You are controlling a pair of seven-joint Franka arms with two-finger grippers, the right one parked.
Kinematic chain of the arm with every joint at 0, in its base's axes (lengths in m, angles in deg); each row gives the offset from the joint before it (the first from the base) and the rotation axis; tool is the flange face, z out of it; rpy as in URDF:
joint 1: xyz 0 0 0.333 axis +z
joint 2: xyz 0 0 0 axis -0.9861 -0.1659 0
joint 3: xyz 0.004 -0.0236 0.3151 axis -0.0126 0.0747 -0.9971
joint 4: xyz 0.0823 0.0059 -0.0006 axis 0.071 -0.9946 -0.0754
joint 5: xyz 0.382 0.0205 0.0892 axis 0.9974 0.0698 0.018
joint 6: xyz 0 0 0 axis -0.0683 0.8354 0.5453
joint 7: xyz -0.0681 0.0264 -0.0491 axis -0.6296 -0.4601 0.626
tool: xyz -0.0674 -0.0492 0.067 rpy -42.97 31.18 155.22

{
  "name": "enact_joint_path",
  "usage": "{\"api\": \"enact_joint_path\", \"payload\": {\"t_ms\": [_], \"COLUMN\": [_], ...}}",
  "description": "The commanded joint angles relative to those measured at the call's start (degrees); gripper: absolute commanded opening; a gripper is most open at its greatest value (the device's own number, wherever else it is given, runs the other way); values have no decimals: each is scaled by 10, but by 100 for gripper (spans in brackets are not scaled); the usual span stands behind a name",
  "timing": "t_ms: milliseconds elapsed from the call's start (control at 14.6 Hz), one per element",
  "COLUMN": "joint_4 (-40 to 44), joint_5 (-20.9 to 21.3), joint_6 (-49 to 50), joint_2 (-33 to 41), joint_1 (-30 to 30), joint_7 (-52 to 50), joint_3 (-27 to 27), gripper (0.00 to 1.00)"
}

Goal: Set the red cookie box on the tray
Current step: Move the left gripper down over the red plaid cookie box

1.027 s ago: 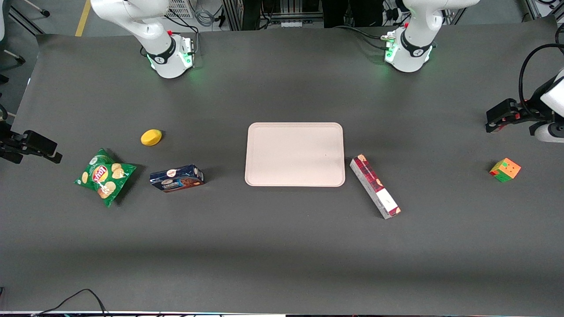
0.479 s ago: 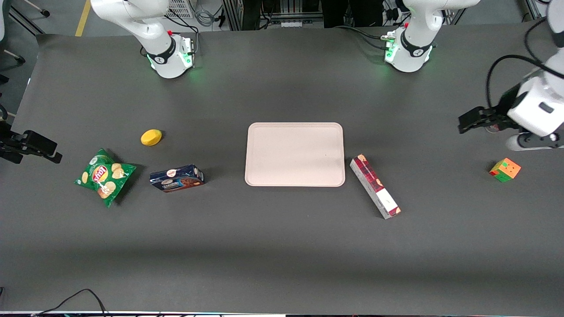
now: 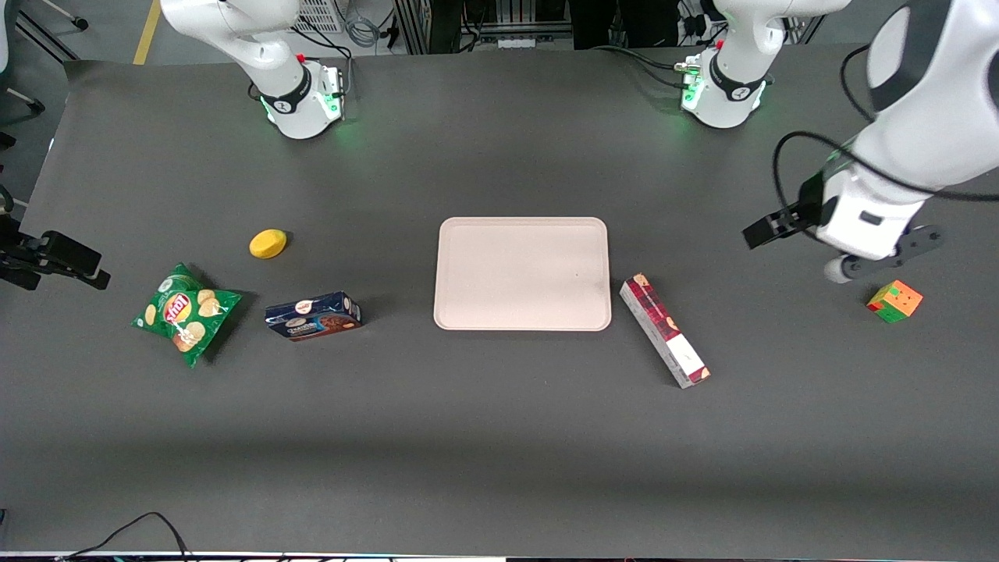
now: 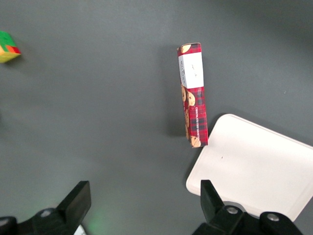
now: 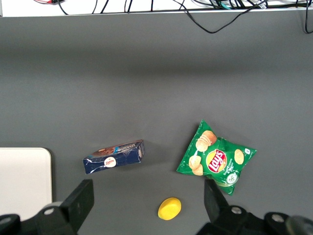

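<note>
Toward working arm's end of table, your left gripper (image 3: pixel 761 232) has swung in from table edge over last second, now hovering above bare mat between puzzle cube (image 3: pixel 894 300) and red cookie box (image 3: pixel 664 330). Approach under way, nothing grasped. Box lies flat on mat, one end just beside middle of tray's side. Wrist view gives you what front view doesn't: fingers (image 4: pixel 76 199) spread wide, box (image 4: pixel 192 94) and tray (image 4: pixel 254 171) ahead.

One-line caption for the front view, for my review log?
Open left gripper hovers above the table, short of the long red plaid cookie box lying beside the empty pinkish-beige tray.
</note>
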State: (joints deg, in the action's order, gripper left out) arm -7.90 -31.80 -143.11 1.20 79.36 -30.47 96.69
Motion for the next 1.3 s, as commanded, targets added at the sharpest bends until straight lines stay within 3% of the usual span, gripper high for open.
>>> {"api": "enact_joint_path", "payload": {"t_ms": [0,548,753,890,1096,1233], "joint_4": [-119,-262,-261,-254,-205,-180], "joint_5": [-8,-6,7,45,50,75], "joint_6": [-120,-373,-440,-448,-447,-447], "joint_2": [31,-23,-78,-104,-159,-188], "joint_1": [0,-2,-12,-13,-13,-17], "joint_7": [-29,-78,-122,-134,-152,-181], "joint_3": [10,51,54,57,57,57], "gripper": [100,100,100,100,100,100]}}
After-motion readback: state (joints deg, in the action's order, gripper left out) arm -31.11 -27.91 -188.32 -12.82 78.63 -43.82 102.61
